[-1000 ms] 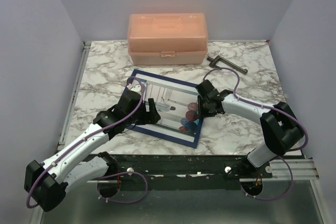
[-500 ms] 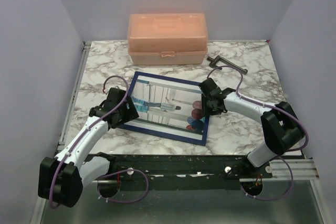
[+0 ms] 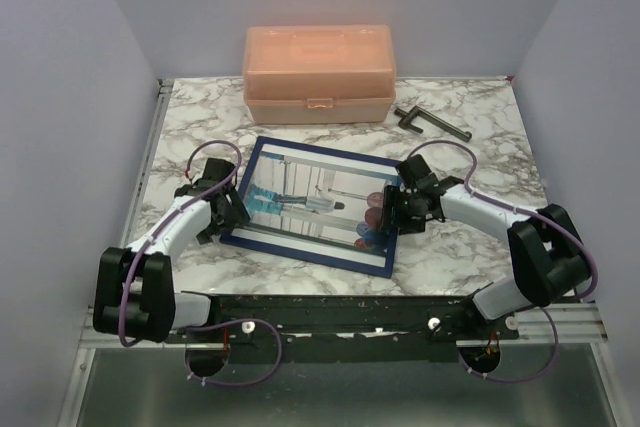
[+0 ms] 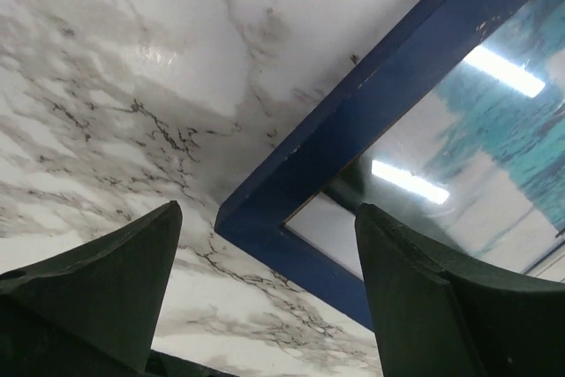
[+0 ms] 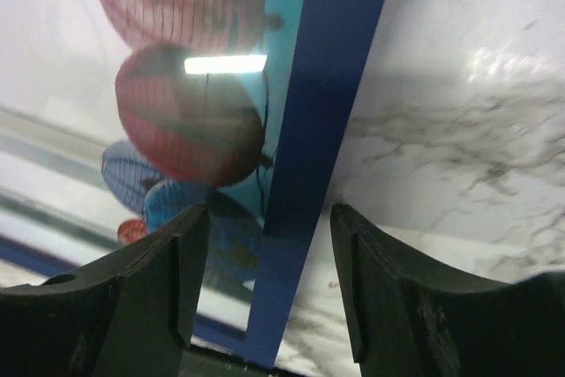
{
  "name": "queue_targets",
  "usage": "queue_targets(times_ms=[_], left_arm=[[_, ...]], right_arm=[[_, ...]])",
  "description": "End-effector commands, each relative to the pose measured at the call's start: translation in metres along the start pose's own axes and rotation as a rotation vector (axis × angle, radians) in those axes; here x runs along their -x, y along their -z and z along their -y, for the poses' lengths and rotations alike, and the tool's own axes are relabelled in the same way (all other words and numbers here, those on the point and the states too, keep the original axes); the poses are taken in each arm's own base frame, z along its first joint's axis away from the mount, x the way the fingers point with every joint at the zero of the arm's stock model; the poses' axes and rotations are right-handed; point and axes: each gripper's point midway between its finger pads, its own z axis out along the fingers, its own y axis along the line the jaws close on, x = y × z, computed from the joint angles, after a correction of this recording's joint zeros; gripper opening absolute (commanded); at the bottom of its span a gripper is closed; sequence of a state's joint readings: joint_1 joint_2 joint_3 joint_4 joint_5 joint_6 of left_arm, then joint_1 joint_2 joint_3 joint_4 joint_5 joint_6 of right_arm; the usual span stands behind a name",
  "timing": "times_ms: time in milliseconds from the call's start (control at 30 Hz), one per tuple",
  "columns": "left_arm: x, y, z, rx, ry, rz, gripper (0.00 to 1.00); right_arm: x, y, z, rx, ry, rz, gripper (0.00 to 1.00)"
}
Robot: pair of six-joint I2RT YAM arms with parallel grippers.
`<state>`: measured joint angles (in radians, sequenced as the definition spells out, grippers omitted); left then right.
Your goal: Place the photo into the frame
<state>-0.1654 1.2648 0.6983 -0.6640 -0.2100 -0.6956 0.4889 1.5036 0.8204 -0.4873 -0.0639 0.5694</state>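
Observation:
The navy blue frame (image 3: 390,217) lies flat, front up, in the middle of the marble table. The photo (image 3: 315,202) shows inside it, with teal water, white columns and red and blue balloons. My left gripper (image 3: 228,215) is open at the frame's left end, its jaws straddling the near-left corner (image 4: 265,209). My right gripper (image 3: 390,212) is open over the frame's right side, its jaws apart on either side of the blue rail (image 5: 313,156). The balloons (image 5: 190,121) fill the upper left of the right wrist view.
A peach plastic box (image 3: 318,75) stands shut at the back of the table. A dark metal clamp-like tool (image 3: 432,123) lies at the back right. The table's near edge has a black rail (image 3: 340,312) by the arm bases.
The frame with the photo has settled flat and shifted slightly. My left gripper has drawn back left to the frame's left end. My right gripper has moved slightly right along the right rail.

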Motion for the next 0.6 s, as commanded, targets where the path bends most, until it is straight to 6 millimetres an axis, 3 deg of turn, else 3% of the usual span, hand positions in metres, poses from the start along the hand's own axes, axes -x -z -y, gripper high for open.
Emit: queue_targets(times_ms=[0, 267, 567], left_arm=[[0.022, -0.003, 0.008, 0.0, -0.035, 0.026, 0.81], [0.014, -0.014, 0.035, -0.119, -0.103, -0.063, 0.82], [0.0, 0.016, 0.071, -0.4, -0.081, -0.062, 0.8]], right_arm=[[-0.018, -0.002, -0.022, 0.149, -0.06, -0.059, 0.64], [-0.013, -0.004, -0.025, 0.167, -0.072, -0.062, 0.65], [0.006, -0.003, -0.035, 0.218, -0.074, -0.065, 0.65]])
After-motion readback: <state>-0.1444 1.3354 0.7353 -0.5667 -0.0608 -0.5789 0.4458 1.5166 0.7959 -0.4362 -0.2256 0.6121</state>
